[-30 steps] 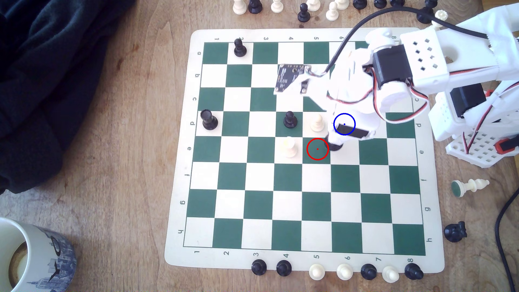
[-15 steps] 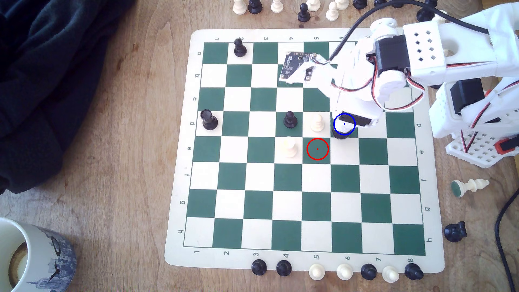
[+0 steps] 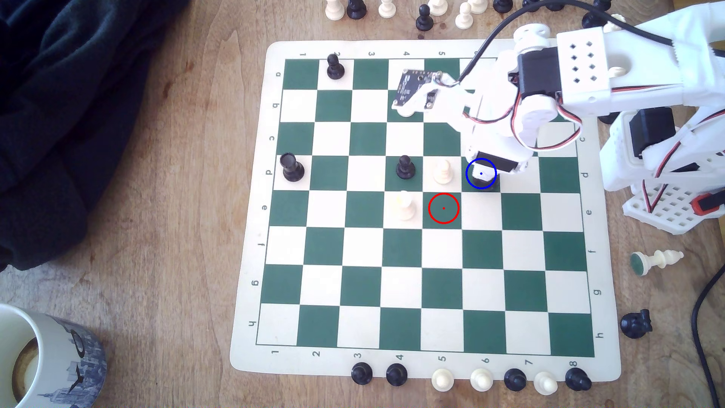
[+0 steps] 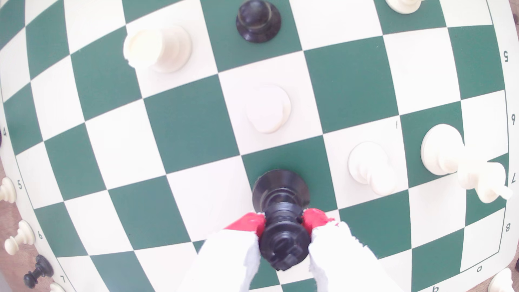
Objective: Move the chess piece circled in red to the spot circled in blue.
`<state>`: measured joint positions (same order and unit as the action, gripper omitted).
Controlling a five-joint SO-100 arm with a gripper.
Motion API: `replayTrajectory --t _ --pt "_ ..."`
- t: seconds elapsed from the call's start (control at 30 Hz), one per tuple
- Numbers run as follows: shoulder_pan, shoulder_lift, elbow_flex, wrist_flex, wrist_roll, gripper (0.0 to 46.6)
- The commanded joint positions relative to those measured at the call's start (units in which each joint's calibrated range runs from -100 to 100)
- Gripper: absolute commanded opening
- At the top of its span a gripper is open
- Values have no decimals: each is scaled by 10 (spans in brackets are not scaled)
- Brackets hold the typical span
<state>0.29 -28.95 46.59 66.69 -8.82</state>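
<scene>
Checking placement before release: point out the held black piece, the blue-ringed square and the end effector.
black piece (image 4: 280,191): wrist view, its base.
blue-ringed square (image 3: 495,187): exterior view, green corner.
end effector (image 4: 283,221): wrist view, between red fingertips.

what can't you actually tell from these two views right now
- Whether the black chess piece rests on the blue-circled square or hangs just above it: the gripper covers it in the exterior view.
- The piece's top shape: blurred, too close to the wrist camera.
- The mug: cut off by the exterior view's edge.
</scene>
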Motion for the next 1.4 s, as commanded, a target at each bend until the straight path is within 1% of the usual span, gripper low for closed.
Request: replayTrajectory --t 0.0,0.6,1.37 --pt "5 0 -8 -7 3 2" --pt "13 -6 17 -29 10 2" --pt "9 -8 28 -34 10 5"
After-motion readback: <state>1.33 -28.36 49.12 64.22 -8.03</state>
